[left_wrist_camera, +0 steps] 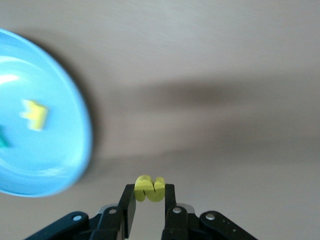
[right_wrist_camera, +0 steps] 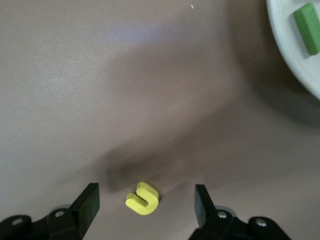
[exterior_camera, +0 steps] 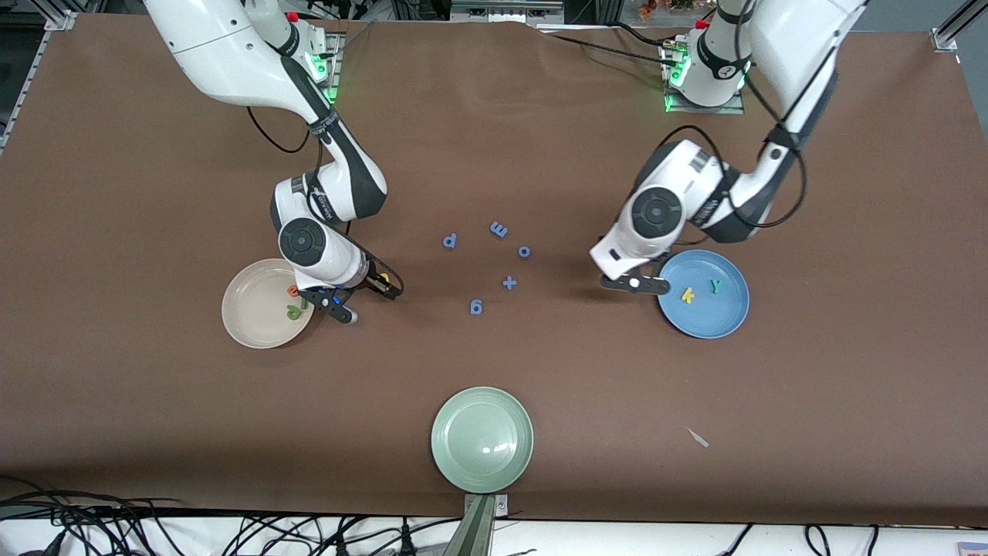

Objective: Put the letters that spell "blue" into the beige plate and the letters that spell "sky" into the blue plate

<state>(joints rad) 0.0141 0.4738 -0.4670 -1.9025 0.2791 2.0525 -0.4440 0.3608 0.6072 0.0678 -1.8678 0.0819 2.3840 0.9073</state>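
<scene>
Front view, taken from the end of the table opposite both arms.

The beige plate (exterior_camera: 239,309) comes first. It holds the orange e (exterior_camera: 293,291) and the olive-green b (exterior_camera: 294,313). My right wrist view also shows the green l (right_wrist_camera: 307,27) lying in that plate, which the front camera sees beside my gripper.

My right gripper (exterior_camera: 364,300) is low over the table just beside the plate. Its fingers are spread wide and hold nothing. The yellow u (right_wrist_camera: 142,198) lies flat on the table between them. The front view shows only a yellow speck there.

In the middle of the table lie the blue letters p (exterior_camera: 450,241), m (exterior_camera: 499,229), o (exterior_camera: 524,252) and g (exterior_camera: 476,307), with a blue plus sign (exterior_camera: 509,283). A pale green plate (exterior_camera: 482,439) sits nearest the camera.

My left gripper (exterior_camera: 637,284) is over the table at the rim of the blue plate (exterior_camera: 695,328). From the front I cannot see what it carries. My left wrist view shows its fingers pinched tight on the small yellow s (left_wrist_camera: 150,188).

The blue plate holds the yellow k (exterior_camera: 688,294) and the teal y (exterior_camera: 717,286).

I judge five of seven letters placed. The u needs picking up and the s needs dropping in.
</scene>
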